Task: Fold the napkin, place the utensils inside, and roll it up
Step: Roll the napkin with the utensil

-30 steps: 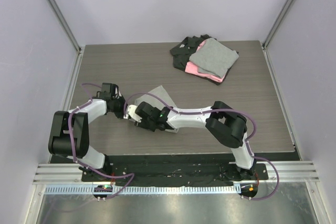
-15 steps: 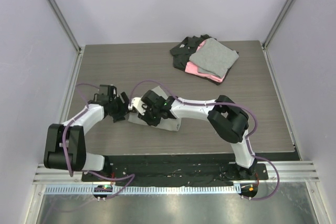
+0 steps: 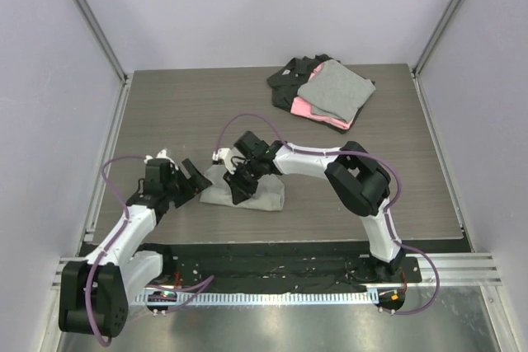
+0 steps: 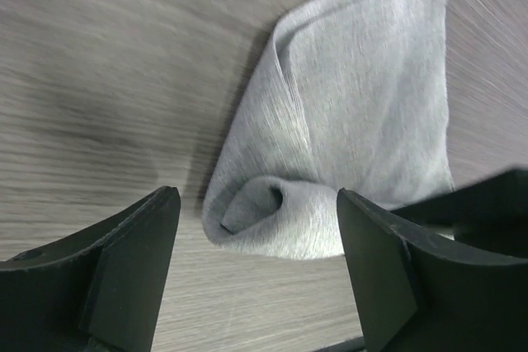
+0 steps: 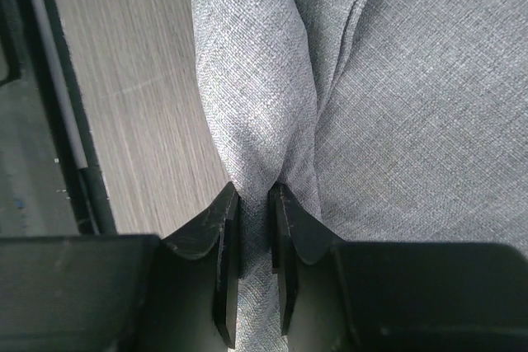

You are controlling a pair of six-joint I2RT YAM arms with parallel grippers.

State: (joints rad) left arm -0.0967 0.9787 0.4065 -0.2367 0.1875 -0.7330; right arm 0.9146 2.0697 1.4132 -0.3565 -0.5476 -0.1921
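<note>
Right gripper (image 5: 254, 197) is almost closed, tips pinching a raised fold of the napkin (image 5: 396, 80). Cloth fills most of the wrist view, with bare wood on the left. From above, the same gripper (image 3: 239, 180) is pressed down on the left half of the napkin (image 3: 266, 197).

Left gripper (image 4: 256, 202) is spread wide, nothing between the jaws, no contact visible. It sits low just left of the napkin (image 4: 363, 121), facing its curled end. From above, it (image 3: 191, 177) is just beside the cloth edge.

Napkin lies mostly flat on the table (image 3: 181, 113), front centre, its front edge folded over in a loose roll. Stack of cloths (image 3: 326, 92), grey over pink and black, is at the back, just right of centre, well apart.
</note>
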